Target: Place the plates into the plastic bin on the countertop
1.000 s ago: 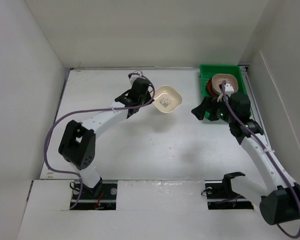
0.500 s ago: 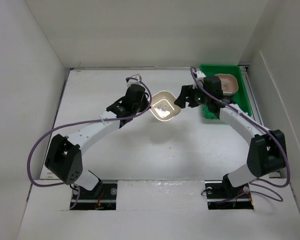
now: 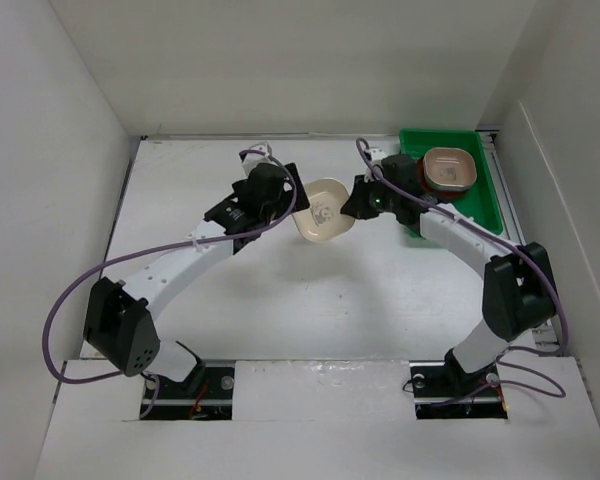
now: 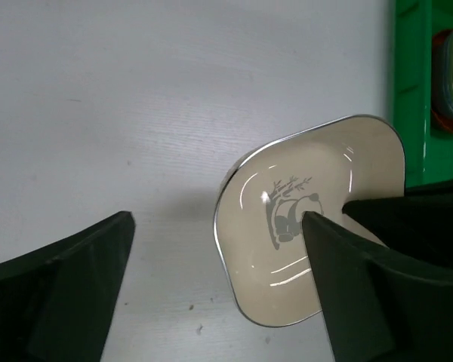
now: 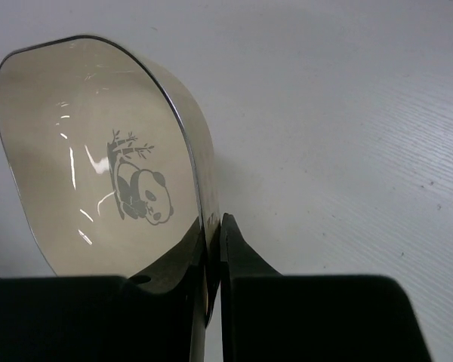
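Both arms are reaching in toward the middle, the right gripper (image 5: 214, 253) pinching the tilted cream plate (image 5: 98, 166) by its rim while the left gripper (image 4: 217, 222) is hanging spread wide beside it.

One cream plate (image 3: 320, 208), one bin (image 3: 485, 200) — green

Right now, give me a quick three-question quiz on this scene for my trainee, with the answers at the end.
1. True or false: the right gripper is shut on the rim of the cream plate.
2. What is printed inside the cream plate? A) a panda B) a flower C) a fish
3. Fill in: the tan-pink plate lies inside the ____ plastic bin.

Key: 1 true; 2 A; 3 green.
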Available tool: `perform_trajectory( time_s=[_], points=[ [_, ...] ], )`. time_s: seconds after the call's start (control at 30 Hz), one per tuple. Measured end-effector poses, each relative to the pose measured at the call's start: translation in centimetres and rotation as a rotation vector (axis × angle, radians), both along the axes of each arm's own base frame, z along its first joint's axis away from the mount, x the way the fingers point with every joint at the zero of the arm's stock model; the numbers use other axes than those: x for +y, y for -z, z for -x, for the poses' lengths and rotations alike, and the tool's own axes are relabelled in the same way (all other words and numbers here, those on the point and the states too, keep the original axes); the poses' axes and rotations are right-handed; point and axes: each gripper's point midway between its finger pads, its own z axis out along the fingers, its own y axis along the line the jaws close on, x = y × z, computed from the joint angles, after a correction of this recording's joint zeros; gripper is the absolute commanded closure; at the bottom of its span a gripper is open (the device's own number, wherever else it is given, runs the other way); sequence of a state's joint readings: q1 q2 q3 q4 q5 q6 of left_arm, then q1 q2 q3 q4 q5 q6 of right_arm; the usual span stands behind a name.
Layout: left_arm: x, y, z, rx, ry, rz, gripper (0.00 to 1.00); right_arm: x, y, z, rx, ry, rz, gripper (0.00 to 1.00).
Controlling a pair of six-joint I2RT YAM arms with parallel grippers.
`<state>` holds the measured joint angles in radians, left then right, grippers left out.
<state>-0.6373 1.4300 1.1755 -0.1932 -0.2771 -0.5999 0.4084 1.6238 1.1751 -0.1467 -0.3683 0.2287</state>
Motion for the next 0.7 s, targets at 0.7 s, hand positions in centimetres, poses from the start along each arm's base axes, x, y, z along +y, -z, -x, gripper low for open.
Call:
perform_trajectory(
  time_s=[0.7],
  points=[
    [8.9,-3.9,9.5,-0.007,-0.153,0.035,0.00,-36.2,-1.4,-14.4,-0.050,0.805,0.125,1.00]
  ],
)
